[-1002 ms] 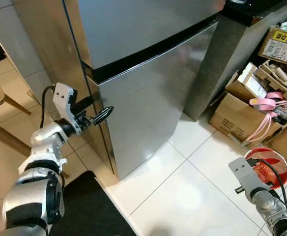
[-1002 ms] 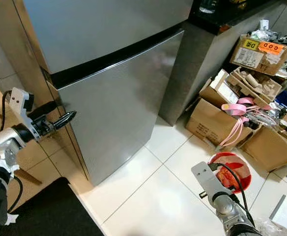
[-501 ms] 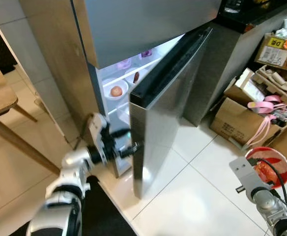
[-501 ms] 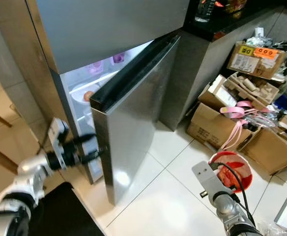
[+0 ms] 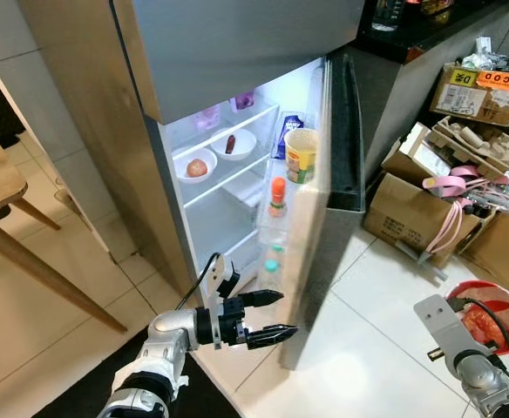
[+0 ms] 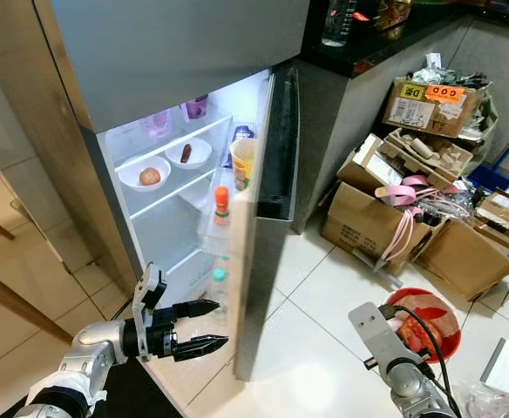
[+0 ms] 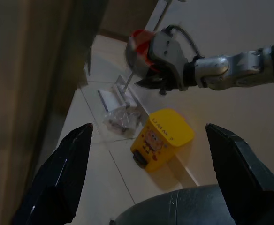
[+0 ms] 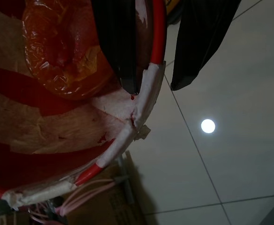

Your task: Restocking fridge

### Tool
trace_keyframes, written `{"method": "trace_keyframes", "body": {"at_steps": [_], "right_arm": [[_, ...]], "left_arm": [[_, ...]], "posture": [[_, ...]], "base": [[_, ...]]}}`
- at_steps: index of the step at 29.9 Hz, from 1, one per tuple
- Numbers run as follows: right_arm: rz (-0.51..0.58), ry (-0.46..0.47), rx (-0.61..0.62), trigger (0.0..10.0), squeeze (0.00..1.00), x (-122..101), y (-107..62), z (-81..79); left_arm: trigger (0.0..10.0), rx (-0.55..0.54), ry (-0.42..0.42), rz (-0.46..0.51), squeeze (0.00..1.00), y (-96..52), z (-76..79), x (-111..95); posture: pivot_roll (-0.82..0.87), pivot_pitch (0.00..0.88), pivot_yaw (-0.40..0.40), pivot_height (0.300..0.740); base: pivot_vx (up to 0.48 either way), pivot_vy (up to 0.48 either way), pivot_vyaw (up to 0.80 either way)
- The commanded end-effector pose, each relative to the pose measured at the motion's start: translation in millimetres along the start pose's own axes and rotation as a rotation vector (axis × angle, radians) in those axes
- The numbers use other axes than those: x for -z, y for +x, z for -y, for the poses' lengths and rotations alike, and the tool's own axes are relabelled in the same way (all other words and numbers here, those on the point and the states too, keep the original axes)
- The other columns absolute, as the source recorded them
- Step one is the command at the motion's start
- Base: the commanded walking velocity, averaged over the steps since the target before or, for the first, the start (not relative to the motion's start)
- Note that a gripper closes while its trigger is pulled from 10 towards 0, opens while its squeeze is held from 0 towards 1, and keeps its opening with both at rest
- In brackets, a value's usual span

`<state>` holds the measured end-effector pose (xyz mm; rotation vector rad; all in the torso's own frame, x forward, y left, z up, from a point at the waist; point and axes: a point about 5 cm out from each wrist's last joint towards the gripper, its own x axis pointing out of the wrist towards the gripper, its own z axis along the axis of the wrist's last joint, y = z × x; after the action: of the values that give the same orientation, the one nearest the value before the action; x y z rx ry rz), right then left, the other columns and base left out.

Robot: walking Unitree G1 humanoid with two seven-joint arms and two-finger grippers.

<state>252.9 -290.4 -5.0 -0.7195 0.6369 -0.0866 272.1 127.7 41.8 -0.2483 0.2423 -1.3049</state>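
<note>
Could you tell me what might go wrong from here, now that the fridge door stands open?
The right claw pinches only the rim of the red bowl, so it could tip and spill its wrapped food. The open left claw sits near the fridge door, whose bottles it might knock. The cardboard boxes crowd the floor.

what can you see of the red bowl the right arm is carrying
The red bowl is round, its rim patched with white tape. It holds something orange-red wrapped in clear plastic. The right gripper grips the rim, one finger inside and one outside. It hangs above the white tile floor, near the cardboard boxes.
</note>
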Motion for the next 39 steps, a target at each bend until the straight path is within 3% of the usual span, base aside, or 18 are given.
{"method": "trace_keyframes", "body": {"at_steps": [1, 2, 3, 6, 10, 16, 18, 21, 29, 35, 39], "right_arm": [[-0.075, 0.004, 0.04, 10.0, 0.0, 20, -5.4, 4.7], [-0.096, 0.001, 0.044, 10.0, 0.0, 26, -7.5, 3.6], [-0.096, 0.001, 0.044, 10.0, 0.0, 26, -7.5, 3.6], [-0.138, -0.012, 0.044, 10.0, 0.0, 38, -12.0, -0.9], [-0.177, -0.031, 0.026, 10.0, 0.0, 46, -15.9, -9.2], [-0.182, -0.036, -0.027, 10.0, 0.0, 49, -19.5, -24.2], [-0.147, -0.078, -0.154, 10.0, 0.0, 46, -23.5, -48.4], [-0.143, -0.085, -0.168, 10.0, 0.0, 46, -24.0, -51.3], [-0.109, -0.152, -0.401, 10.0, 0.0, 36, -28.8, -81.5], [-0.127, -0.183, -0.386, 10.0, 0.0, 35, -26.9, -79.6], [-0.225, -0.108, -0.319, 10.0, 0.0, 54, -31.5, -72.7]], "left_arm": [[10.0, -0.101, -0.083, -0.079, 0.0, -19.1, 3.4, 30], [10.0, -0.174, -0.125, -0.127, 0.0, -30.0, 5.9, 46], [10.0, -0.174, -0.125, -0.127, 0.0, -30.0, 5.9, 46], [10.0, -0.358, -0.215, -0.245, 0.0, -57.3, 15.9, 81], [10.0, -0.585, -0.314, -0.356, 0.0, -85.7, 28.4, 113], [10.0, -0.741, -0.384, -0.432, 0.0, -102.2, 42.9, 136], [10.0, -0.863, -0.441, -0.481, 0.0, -110.8, 54.9, 153], [10.0, -0.879, -0.449, -0.486, 0.0, -111.6, 56.4, 155], [10.0, -0.962, -0.478, -0.525, 0.0, -116.3, 63.3, 163], [10.0, -1.01, -0.465, -0.505, 0.0, -115.0, 56.8, 159], [10.0, -1.052, -0.468, -0.503, 0.0, -113.0, 52.8, 158]], "posture": [[-0.06, 0.108, -0.033, 0.74], [-0.06, 0.103, -0.031, 0.74], [-0.06, 0.103, -0.031, 0.74], [-0.07, 0.101, -0.032, 0.74], [-0.07, 0.092, -0.032, 0.74], [-0.07, 0.074, -0.035, 0.74], [-0.07, 0.063, -0.038, 0.74], [-0.07, 0.063, -0.038, 0.74], [-0.08, 0.039, -0.048, 0.74], [-0.08, 0.039, -0.047, 0.74], [-0.08, 0.04, -0.043, 0.74]], "base": [[0.0, 0.0, 0.0], [0.0, 0.0, 0.0], [0.0, 0.0, 0.0], [0.0, 0.0, 0.0], [0.0, 0.0, 0.0], [0.0, 0.0, 0.0], [0.0, 0.0, 0.0], [0.0, 0.0, 0.0], [0.0, 0.0, 0.0], [0.0, 0.0, 0.0], [0.0, 0.0, 0.0]]}}
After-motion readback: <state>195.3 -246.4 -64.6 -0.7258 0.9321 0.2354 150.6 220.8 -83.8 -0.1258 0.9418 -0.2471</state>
